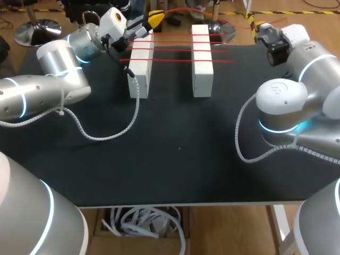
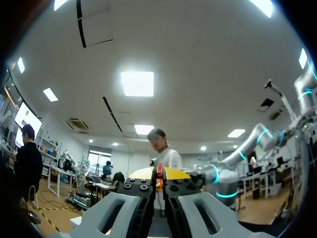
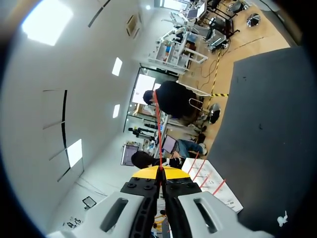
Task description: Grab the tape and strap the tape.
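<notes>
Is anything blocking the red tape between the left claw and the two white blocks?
Nothing visible does. The left claw is shut on the red tape just beyond the far end of the left white block; strands span to the right white block.

A wide rectangular table topped with a matte black cloth [image 1: 175,159] fills the head view, its pale front edge running along the near side. Two long white rectangular blocks stand on the cloth toward the far edge, parallel to each other and well apart: the left white block [image 1: 139,69] and the right white block [image 1: 202,64]. A white spiral-wrapped cable [image 1: 106,135] hangs looped over the cloth from the left arm's wrist toward the left side. A second white spiral-wrapped cable [image 1: 241,143] hangs from the right arm over the cloth on the right side.
</notes>
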Robot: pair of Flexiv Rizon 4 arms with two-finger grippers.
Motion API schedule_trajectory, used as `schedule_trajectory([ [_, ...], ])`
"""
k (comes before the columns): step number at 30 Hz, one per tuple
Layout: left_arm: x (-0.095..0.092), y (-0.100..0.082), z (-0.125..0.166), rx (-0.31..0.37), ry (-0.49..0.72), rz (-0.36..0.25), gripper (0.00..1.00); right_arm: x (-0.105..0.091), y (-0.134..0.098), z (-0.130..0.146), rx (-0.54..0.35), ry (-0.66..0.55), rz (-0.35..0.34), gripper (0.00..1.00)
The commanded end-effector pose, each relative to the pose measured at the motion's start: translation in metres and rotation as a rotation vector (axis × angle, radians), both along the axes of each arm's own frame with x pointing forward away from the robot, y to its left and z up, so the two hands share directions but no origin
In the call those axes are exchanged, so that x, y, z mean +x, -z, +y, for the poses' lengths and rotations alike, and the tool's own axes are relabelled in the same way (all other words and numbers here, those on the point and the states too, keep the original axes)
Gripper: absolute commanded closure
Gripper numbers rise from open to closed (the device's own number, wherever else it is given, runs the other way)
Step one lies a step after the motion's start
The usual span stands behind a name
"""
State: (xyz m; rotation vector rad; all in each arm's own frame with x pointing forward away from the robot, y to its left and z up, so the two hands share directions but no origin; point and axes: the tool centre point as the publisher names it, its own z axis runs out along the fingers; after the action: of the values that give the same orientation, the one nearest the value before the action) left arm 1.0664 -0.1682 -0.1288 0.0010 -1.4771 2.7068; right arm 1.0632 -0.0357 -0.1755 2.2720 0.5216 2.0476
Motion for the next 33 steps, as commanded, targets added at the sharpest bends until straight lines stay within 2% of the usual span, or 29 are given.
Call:
schedule_trajectory([
  [1,0.001,0.001,0.000,-0.001,0.003,-0.001,1.00,0.000,-0.003,-0.002,-0.003,-0.010,0.001,1.00],
  [11,0.001,0.001,0.000,-0.001,0.003,-0.001,1.00,0.000,-0.003,-0.002,-0.003,-0.010,0.001,1.00],
  [12,0.001,0.001,0.000,0.016,0.006,-0.003,1.00,0.000,-0.003,-0.002,-0.003,-0.010,0.001,1.00],
  [14,0.001,0.001,-0.003,0.104,-0.010,-0.018,1.00,0.000,-0.003,-0.002,-0.003,-0.010,0.001,1.00],
  [15,0.000,0.001,-0.004,0.127,-0.010,-0.024,1.00,0.000,-0.003,-0.002,-0.003,-0.010,0.001,1.00],
  [20,-0.001,0.004,-0.010,0.410,-0.021,-0.066,1.00,0.000,-0.003,-0.002,-0.003,-0.010,0.001,1.00],
  [22,-0.001,0.004,-0.011,0.436,-0.030,-0.065,1.00,0.000,-0.003,-0.002,-0.003,-0.010,0.001,1.00],
  [23,-0.001,0.004,-0.011,0.481,-0.031,-0.073,1.00,0.000,-0.003,-0.002,-0.003,-0.010,0.001,1.00],
  [27,-0.002,0.004,-0.012,0.586,-0.044,-0.076,1.00,0.000,-0.003,-0.002,-0.003,-0.010,0.001,1.00],
  [33,0.000,0.005,-0.010,0.693,-0.073,-0.053,1.00,0.000,-0.003,-0.002,-0.003,-0.010,0.001,1.00],
])
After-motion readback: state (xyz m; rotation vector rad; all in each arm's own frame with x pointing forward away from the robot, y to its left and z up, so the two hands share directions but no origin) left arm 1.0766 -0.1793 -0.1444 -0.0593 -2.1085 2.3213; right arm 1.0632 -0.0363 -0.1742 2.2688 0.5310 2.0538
